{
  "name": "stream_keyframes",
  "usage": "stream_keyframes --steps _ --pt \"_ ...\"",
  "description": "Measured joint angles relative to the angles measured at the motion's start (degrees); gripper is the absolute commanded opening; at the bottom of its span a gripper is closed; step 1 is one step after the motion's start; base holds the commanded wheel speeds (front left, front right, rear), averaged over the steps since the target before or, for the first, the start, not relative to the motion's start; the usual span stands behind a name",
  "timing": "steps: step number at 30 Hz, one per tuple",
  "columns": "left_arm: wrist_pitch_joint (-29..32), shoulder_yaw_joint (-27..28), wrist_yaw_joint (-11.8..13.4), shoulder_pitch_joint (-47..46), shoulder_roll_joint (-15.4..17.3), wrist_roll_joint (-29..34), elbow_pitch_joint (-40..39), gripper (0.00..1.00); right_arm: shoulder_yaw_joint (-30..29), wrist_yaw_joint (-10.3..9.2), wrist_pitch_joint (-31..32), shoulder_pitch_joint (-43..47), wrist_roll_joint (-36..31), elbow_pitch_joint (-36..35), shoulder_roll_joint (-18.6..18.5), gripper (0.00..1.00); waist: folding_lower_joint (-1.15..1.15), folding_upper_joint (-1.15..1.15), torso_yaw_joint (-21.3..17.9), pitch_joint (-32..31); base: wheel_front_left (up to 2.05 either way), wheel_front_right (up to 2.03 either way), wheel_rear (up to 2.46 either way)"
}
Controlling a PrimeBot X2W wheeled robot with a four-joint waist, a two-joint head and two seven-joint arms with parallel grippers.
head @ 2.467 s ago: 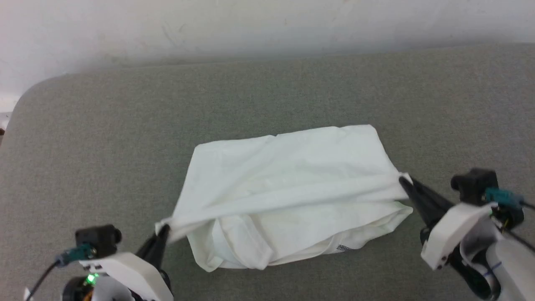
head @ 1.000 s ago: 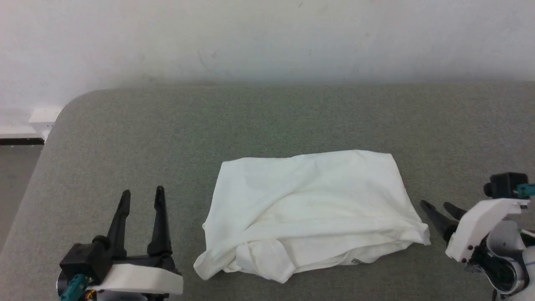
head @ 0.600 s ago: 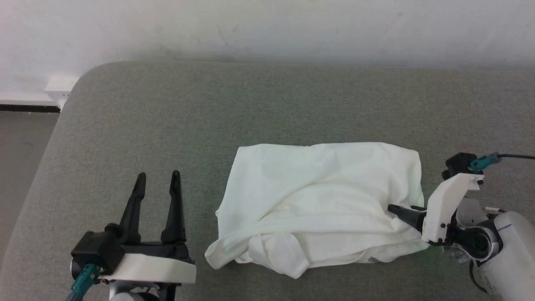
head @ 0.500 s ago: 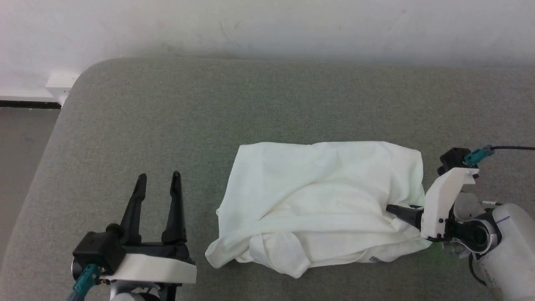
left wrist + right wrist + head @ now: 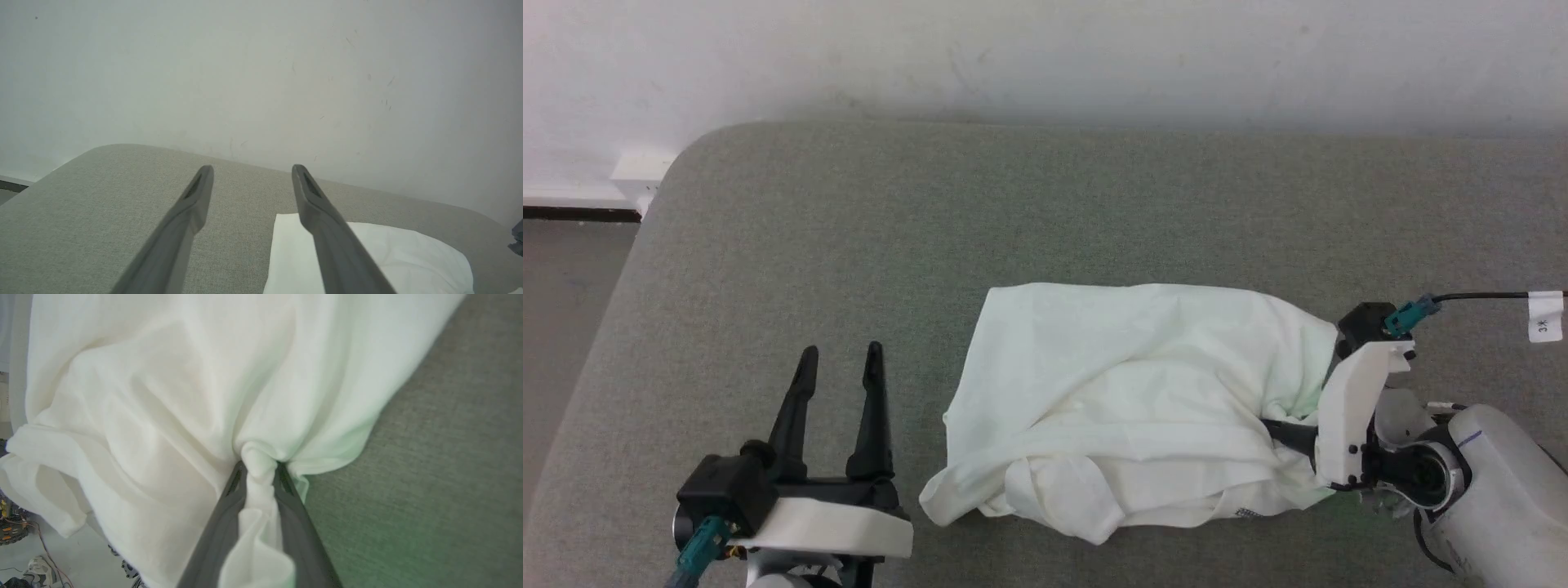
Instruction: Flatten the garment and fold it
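The garment (image 5: 1135,400) lies rumpled on the bench (image 5: 1013,204). The right pincer (image 5: 259,469) is clamped on a bunch of its 3 o'clock edge, probably to tug it flat. The left pincer (image 5: 841,363) stands spread apart at 8 o'clock, clear of it.

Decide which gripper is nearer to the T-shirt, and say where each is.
Right. The right gripper is shut on the T-shirt at its right edge; the left gripper is open, apart from its left edge.

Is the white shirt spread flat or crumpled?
Crumpled: the shirt lies doubled over with loose wrinkles, one edge bunched in the right pincer.
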Motion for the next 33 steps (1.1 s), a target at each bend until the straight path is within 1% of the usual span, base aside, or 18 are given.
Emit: stream_keyframes --steps 5,10,16,17,18,21,23,26,29,33 --pt "0.0 0.9 -0.1 0.4 -0.2 0.6 0.3 1.0 2.5 0.0 -3.9 3.3 0.0 -4.8 -3.6 0.0 0.0 0.0 -0.6 -1.7 0.0 0.0 0.0" --pt "0.0 1.7 -0.1 1.8 -0.3 1.0 0.4 1.0 1.9 0.05 -7.0 7.2 -0.1 -7.8 -8.7 0.0 -0.01 0.0 -1.9 -3.2 0.0 0.0 0.0" --pt "0.1 1.5 0.0 3.0 -0.2 1.9 1.1 1.0 -3.1 0.05 -8.5 11.3 -0.6 -7.4 -13.6 0.0 -0.01 0.0 -3.0 -5.0 0.0 0.0 0.0" --pt "0.1 1.5 0.0 3.0 -0.2 1.9 1.1 1.0 -3.1 0.05 -8.5 11.3 -0.6 -7.4 -13.6 0.0 -0.01 0.0 -3.0 -5.0 0.0 0.0 0.0" --pt "0.1 1.2 0.2 3.5 0.1 3.0 1.4 1.0 -5.7 0.05 -8.8 12.9 -1.3 -6.6 -15.3 0.0 -0.02 0.0 -3.1 -5.5 0.0 0.0 0.0" --pt "0.5 1.0 1.0 3.8 0.6 4.2 1.7 1.0 -9.6 0.05 -8.9 15.2 -2.2 -5.9 -16.9 0.0 -0.02 0.0 -3.0 -6.2 0.0 0.0 0.0" --pt "0.6 0.9 1.5 4.2 1.0 4.8 1.7 1.0 -12.0 0.05 -8.9 16.4 -2.8 -6.2 -16.9 0.0 -0.01 0.0 -2.9 -6.7 0.0 0.0 0.0" --pt "0.8 0.8 2.0 5.1 1.6 5.3 1.6 1.0 -14.9 0.05 -8.3 17.5 -3.1 -8.0 -16.0 0.0 -0.02 0.0 -2.6 -7.6 0.0 0.0 0.0" --pt "1.3 0.4 2.1 5.4 2.0 6.0 1.5 1.0 -16.1 0.04 -5.9 18.1 -3.0 -11.6 -13.7 0.0 -0.02 0.0 -2.3 -8.4 0.0 0.0 0.0" --pt "1.7 0.2 2.1 5.8 2.6 6.4 1.4 1.0 -15.7 0.04 -1.9 18.5 -1.9 -18.0 -9.2 0.0 -0.02 0.0 -1.6 -9.2 0.0 0.0 0.0"
